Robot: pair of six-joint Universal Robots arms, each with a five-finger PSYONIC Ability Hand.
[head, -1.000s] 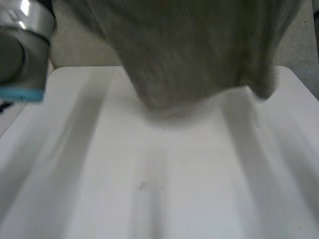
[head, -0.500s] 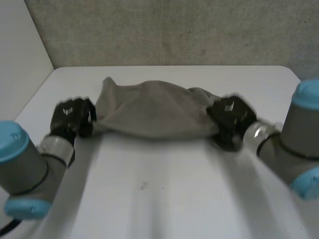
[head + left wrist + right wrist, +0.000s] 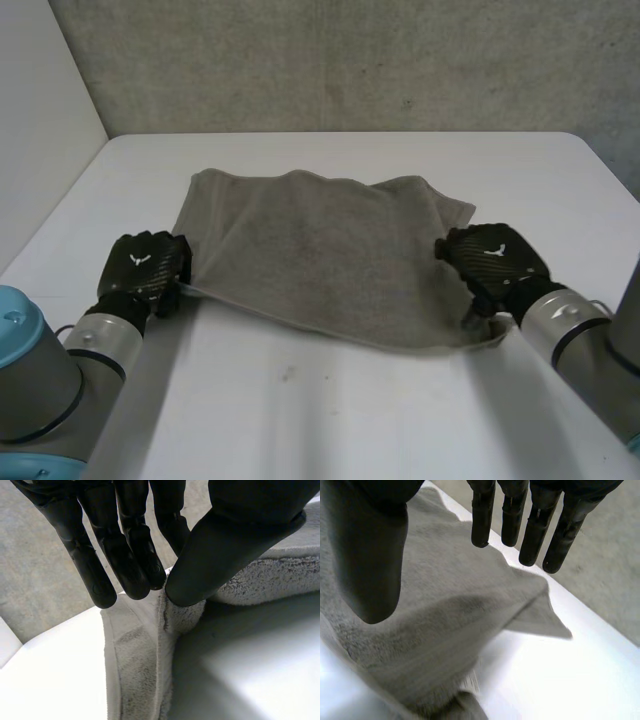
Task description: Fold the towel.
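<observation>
1 towel point(image 3: 320, 250), L hand point(image 3: 146, 270) pinching corner, R hand point(image 3: 492, 262) loose

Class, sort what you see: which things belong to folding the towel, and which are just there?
Job: towel; left hand, pinching its near corner; right hand, open at the other near corner.
Just there: table; grey surface behind it.

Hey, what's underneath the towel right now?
The towel lies on the white table, which shows all around it. Anything else beneath the cloth is covered and can't be seen.
</observation>
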